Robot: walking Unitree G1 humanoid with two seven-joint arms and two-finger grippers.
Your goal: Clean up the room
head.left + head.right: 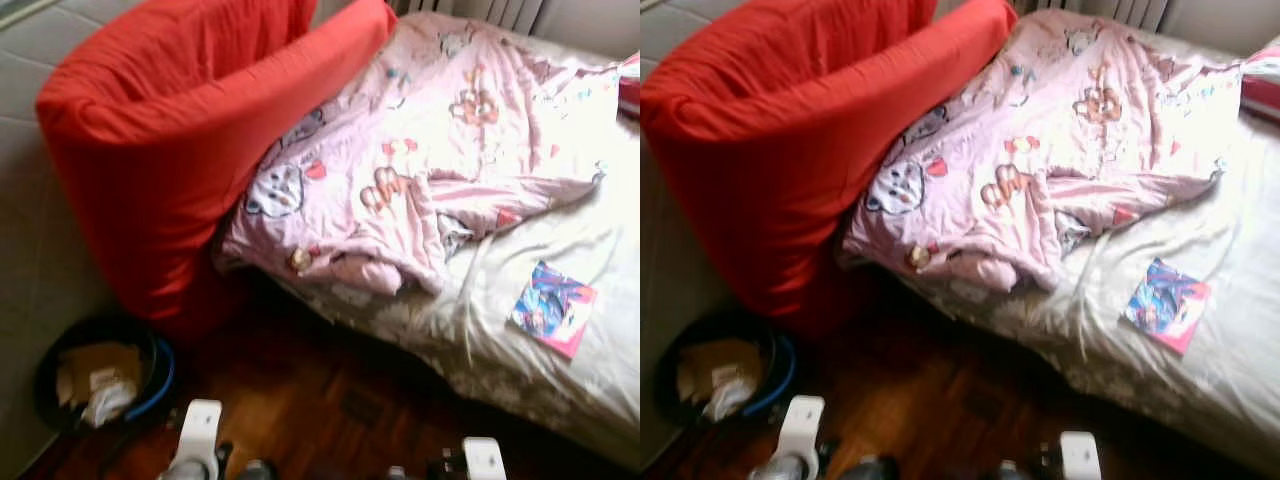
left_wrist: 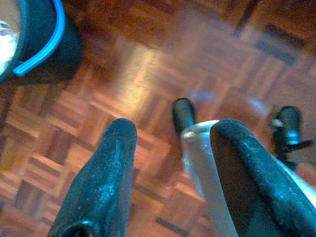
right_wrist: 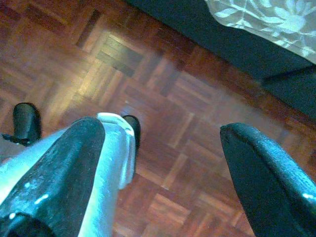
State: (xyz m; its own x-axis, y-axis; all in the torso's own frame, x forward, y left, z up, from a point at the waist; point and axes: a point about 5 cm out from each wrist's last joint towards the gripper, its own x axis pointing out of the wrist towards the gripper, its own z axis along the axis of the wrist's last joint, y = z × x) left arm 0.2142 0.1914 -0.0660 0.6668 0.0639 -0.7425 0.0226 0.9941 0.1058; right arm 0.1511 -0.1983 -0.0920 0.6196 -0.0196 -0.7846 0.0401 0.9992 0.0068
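A pink cartoon-print blanket (image 1: 420,170) lies crumpled across the bed (image 1: 560,390), one corner hanging over the near edge. On the bare sheet to the right lies a colourful magazine (image 1: 553,307). A big red cushion (image 1: 190,140) leans against the bed's left end. Both arms hang low over the parquet floor: left arm (image 1: 195,440), right arm (image 1: 480,458). In its wrist view my left gripper (image 2: 175,131) is open with nothing between its fingers. My right gripper (image 3: 162,131) is open too, over bare floor near the bed's skirt (image 3: 266,17).
A dark bin with a blue rim (image 1: 150,385) stands on the floor at lower left, holding cardboard and crumpled paper. A pale wall runs along the left. A radiator (image 1: 500,12) stands behind the bed. Wooden floor (image 1: 330,400) lies between me and the bed.
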